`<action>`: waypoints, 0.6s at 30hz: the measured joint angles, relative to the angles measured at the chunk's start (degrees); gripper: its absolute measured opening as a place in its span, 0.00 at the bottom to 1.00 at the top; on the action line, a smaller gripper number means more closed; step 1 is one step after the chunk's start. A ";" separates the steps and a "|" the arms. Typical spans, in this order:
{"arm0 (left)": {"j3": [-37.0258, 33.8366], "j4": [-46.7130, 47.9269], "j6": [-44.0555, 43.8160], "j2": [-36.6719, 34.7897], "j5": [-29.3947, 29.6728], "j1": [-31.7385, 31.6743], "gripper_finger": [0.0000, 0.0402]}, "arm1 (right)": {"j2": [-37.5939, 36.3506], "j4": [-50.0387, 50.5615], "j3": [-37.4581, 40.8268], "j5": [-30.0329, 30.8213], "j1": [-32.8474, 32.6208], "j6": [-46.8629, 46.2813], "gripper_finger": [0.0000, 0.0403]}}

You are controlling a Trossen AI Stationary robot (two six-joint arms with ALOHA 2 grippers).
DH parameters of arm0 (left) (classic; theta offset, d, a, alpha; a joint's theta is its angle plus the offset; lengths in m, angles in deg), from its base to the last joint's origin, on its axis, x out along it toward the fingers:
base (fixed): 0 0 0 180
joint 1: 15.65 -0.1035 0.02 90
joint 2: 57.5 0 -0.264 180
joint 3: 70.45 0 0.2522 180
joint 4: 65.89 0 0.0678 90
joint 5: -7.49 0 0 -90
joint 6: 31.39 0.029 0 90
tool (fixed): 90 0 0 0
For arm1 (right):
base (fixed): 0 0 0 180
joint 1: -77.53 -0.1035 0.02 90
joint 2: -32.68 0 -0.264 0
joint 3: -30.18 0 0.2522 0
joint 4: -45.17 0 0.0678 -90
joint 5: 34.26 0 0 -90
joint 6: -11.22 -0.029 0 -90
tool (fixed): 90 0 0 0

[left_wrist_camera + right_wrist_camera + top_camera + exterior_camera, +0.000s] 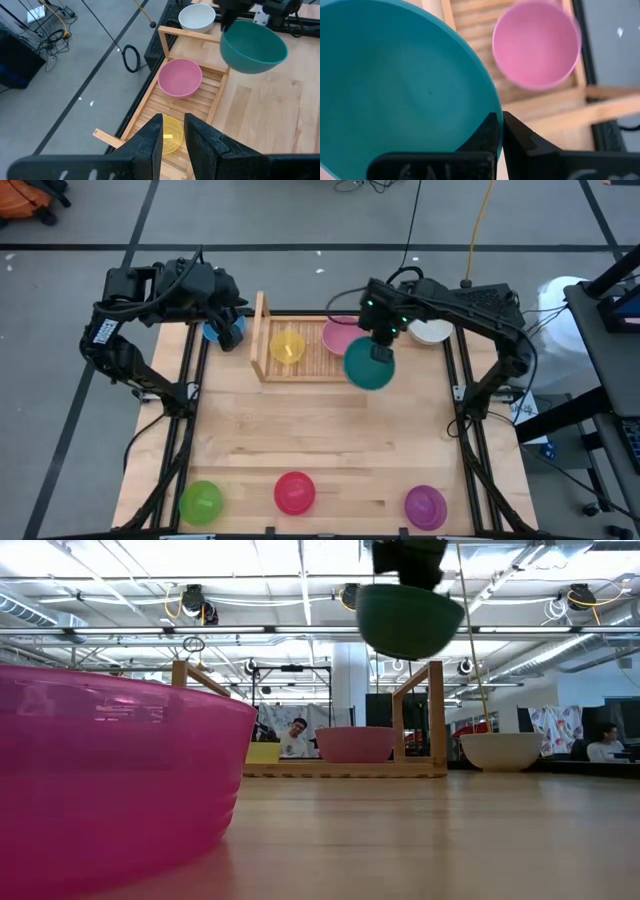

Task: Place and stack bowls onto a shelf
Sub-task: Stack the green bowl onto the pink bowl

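Observation:
The shelf [300, 352] stands at the table's far side with a yellow bowl [288, 346] and a pink bowl [338, 336] resting on its slats. A teal bowl [369, 366] hangs above the shelf's near right corner, and my right gripper [381, 343] is shut on it. My left gripper [231, 330] hovers open off the shelf's left end, above a partly hidden blue bowl [212, 332]; in the left wrist view my left gripper [173, 135] holds nothing. A white bowl [432, 332] sits on the table right of the shelf. My right gripper pinches the teal bowl's rim [493, 111] on its far side, one finger inside the bowl and one outside. The fingers [517, 142] come from above, slanting down. The bowl hangs lifted clear of table and shelf, opening up, slightly tilted.
Green [201, 502], red-magenta [295, 492] and purple [425, 506] bowls sit along the near edge. The shelf's upright side boards [432, 715] rise at its ends. Bare wood [320, 430] lies mid-table. People [297, 737] sit in the room behind.

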 joint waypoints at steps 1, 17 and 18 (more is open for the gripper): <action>-0.01 0.00 0.00 0.00 0.00 0.00 0.21 | 1.07 0.30 -2.08 -0.02 0.00 0.52 0.00; 0.00 0.00 0.14 0.00 -1.49 -0.01 0.21 | 13.19 -1.39 -17.90 -0.23 7.96 5.57 0.00; 0.00 0.00 0.31 0.00 -1.49 -0.01 0.21 | 13.62 -1.71 -18.08 -0.28 8.70 5.59 0.00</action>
